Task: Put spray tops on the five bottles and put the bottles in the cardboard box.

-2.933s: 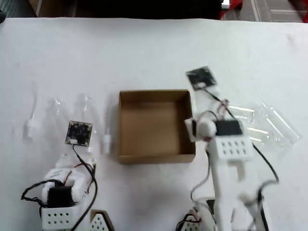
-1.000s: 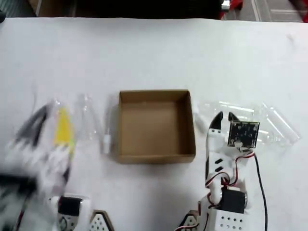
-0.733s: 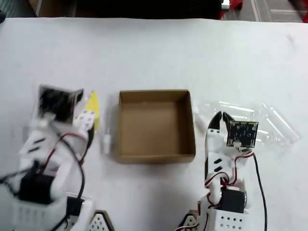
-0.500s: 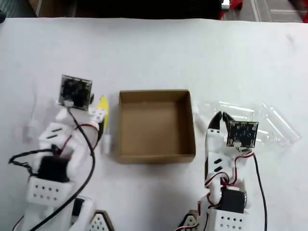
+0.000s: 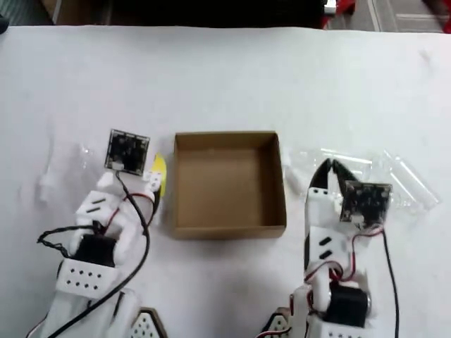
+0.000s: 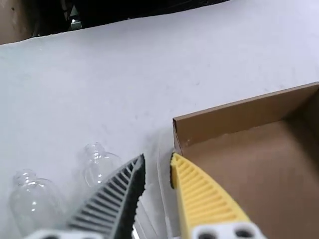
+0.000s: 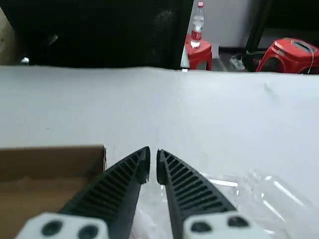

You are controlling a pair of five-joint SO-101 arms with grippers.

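The open cardboard box (image 5: 229, 183) sits mid-table with nothing inside. Left of it, my left gripper (image 5: 156, 176) hangs over the strip beside the box wall. Its grey and yellow fingers stand slightly open (image 6: 157, 162) with nothing held. Two clear uncapped bottles (image 6: 102, 164) (image 6: 32, 194) lie just past the grey finger. A white spray top (image 5: 46, 184) lies far left. To the right of the box, my right gripper (image 5: 328, 167) is slightly open and empty (image 7: 152, 154), pointing at a cluster of clear bottles (image 5: 384, 179) (image 7: 264, 191).
The box's back left corner is close to my yellow finger (image 6: 199, 194). The box's right wall (image 7: 55, 152) is beside my right fingers. White table stretches open behind the box (image 5: 225, 77). Red stools (image 7: 289, 50) stand beyond the far edge.
My left arm has swung from the far left toward the box's left wall. My right arm has come back from the box edge, then shifted slightly right.
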